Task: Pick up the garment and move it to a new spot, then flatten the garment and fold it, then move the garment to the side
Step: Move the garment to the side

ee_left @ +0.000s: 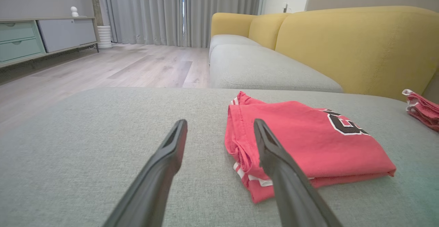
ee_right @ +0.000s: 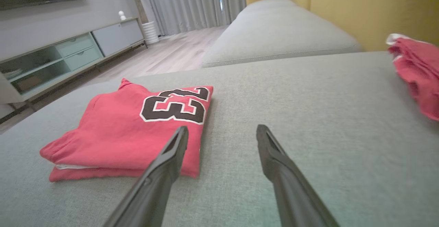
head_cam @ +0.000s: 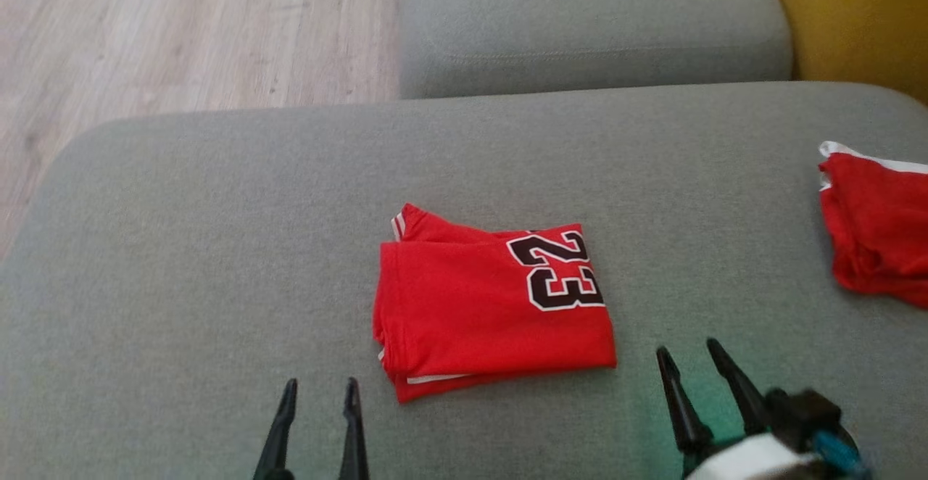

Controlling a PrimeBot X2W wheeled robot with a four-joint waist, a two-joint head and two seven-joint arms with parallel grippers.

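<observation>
Your red number-23 jersey (head_cam: 493, 306) lies folded in a neat, layered rectangle at the middle of the grey sofa cushion (head_cam: 181, 248), so I judge only the move aside remains; your left gripper (head_cam: 321, 386) and right gripper (head_cam: 687, 349) stand wide and empty near its front corners.

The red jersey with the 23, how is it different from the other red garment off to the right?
The jersey is folded into a flat, neat rectangle; the right garment lies bunched. The jersey shows a black 23; the right garment shows no print. The jersey sits mid-cushion; the right garment is at the head view's edge, partly cut off. Both are red with white trim, on the grey cushion.
</observation>
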